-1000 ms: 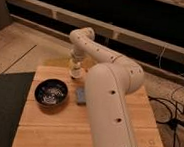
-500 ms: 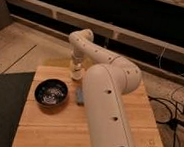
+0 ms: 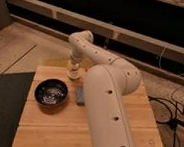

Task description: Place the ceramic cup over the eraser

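The ceramic cup is a small cream-white cylinder at the far middle of the wooden table. My gripper points straight down right above the cup, at its top. I cannot tell whether the cup rests on the wood or is held just above it. The eraser is not visible; it is either hidden by the cup and gripper or out of view.
A wide black patterned bowl sits left of centre. A flat blue-grey pad lies just right of it, against my large white arm, which covers the table's middle right. A dark mat lies left of the table. Cables run on the floor to the right.
The gripper and the cup stay at about the same spot at the far middle of the table. The arm's big link has shifted only slightly.
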Tool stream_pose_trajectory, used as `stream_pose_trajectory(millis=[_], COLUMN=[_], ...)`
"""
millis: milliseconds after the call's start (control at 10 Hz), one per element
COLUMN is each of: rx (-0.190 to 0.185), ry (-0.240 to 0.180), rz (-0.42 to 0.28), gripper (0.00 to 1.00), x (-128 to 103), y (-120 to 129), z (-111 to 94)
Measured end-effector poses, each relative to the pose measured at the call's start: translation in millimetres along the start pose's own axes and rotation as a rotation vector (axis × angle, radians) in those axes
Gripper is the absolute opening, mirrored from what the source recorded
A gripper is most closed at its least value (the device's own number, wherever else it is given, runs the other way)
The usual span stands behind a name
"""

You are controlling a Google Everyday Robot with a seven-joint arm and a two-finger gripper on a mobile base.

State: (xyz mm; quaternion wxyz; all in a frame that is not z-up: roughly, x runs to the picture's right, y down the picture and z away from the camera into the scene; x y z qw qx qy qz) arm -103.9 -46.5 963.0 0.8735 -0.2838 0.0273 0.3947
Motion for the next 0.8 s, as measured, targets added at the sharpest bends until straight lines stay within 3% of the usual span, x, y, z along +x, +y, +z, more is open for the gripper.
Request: stream_pose_trajectory(millis=[300,800], rx=[-0.007,-0.023], ry=[0.011,0.025], rz=[0.007,0.002], gripper=[0.03,0.56], x=[5.9,8.1], y=[-1.0,1.6], z=[1.3,3.8])
